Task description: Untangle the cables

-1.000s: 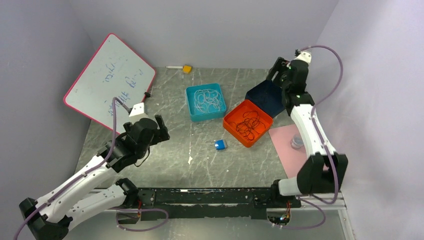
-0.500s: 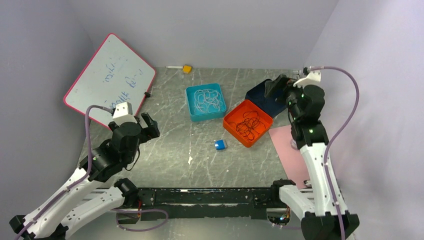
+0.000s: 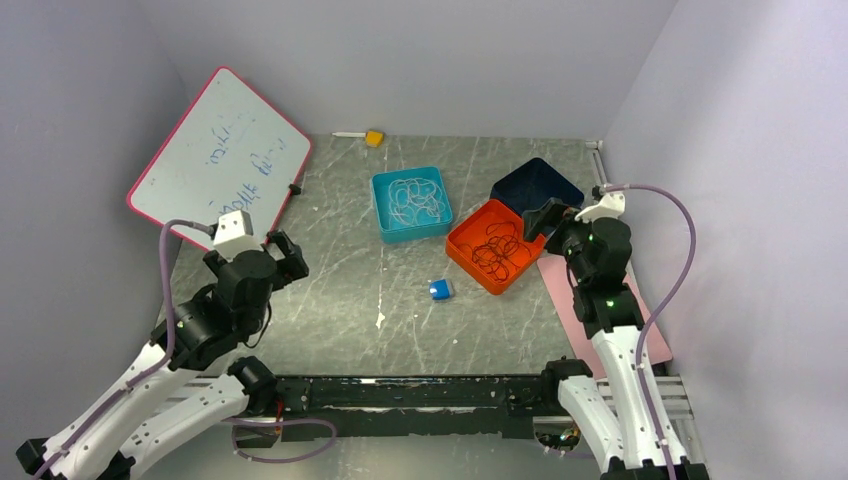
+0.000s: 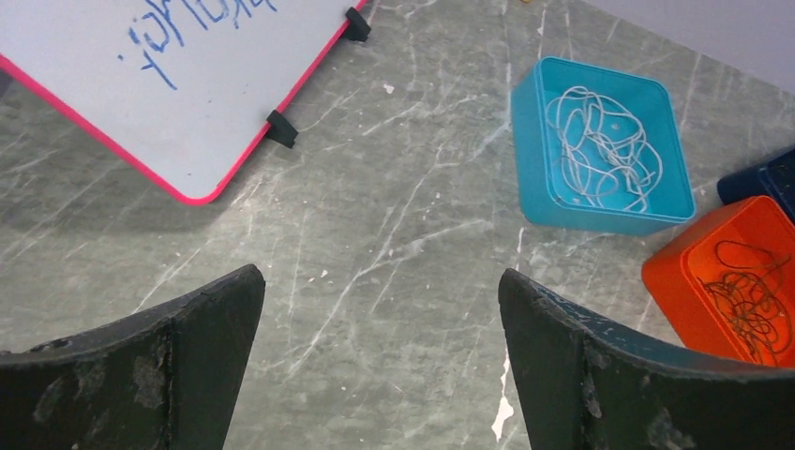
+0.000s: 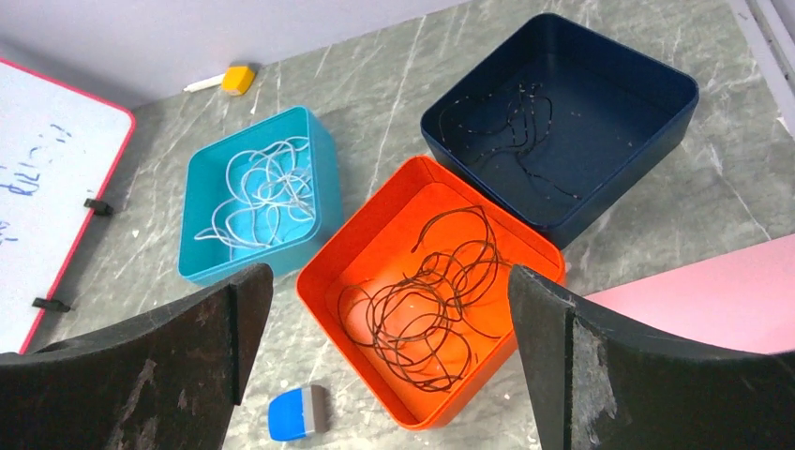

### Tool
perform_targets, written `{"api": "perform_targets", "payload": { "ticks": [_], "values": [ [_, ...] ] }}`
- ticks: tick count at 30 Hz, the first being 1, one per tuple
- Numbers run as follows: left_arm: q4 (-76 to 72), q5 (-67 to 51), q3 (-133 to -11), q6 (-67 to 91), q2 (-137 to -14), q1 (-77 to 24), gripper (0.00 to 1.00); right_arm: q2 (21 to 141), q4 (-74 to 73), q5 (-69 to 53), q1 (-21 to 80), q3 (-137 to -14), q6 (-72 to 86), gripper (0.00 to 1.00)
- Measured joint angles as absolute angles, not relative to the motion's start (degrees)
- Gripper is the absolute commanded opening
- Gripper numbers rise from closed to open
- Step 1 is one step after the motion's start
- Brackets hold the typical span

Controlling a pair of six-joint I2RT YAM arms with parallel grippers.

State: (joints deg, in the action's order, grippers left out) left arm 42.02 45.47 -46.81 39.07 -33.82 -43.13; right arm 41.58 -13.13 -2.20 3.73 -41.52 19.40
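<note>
Two arms at the near edge of a grey marbled desk (image 3: 340, 300), seen from above and from each wrist.

Left hand (image 3: 285, 252) (wrist view: (image 4: 380, 277)): fingers spread wide, grasping nothing, above bare desk at near left. Right hand (image 3: 545, 215) (wrist view: (image 5: 389, 272)): likewise released and empty, poised over the right corner of the orange box (image 3: 462, 250), beside a pink sheet (image 3: 570, 275) that lies flat at near right.

A small blue-and-white eraser (image 3: 440, 289) lies alone on the desk, nearer than the boxes.

Black cables (image 3: 497, 247) lie in the orange box as a flat heap of overlapping loops. The heap points no single way and shows no clear long axis; its ends cannot be traced.

Whitish cables (image 3: 415, 198) lie in the teal box (image 3: 381, 212), to the left of the orange one and slightly farther, again as round coils without a heading.

A thin dark strand (image 5: 525, 122) crosses the floor of the navy box (image 3: 500, 187), which touches the orange box's far side (it is hard to separate from the dark floor).

A pink-framed whiteboard (image 3: 220, 150) leans at far left; its blue handwriting is not legible.

A yellow block (image 3: 373, 138) sits at the far edge.
</note>
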Motion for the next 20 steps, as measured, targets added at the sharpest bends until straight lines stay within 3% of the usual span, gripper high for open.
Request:
{"api": "perform_targets", "payload": {
  "ticks": [20],
  "values": [
    [45.7, 48.9, -46.3, 41.1, -31.7, -43.1, 0.99, 38.5, -12.3, -5.7, 3.7, -36.6, 20.1, 1.0]
  ]
}}
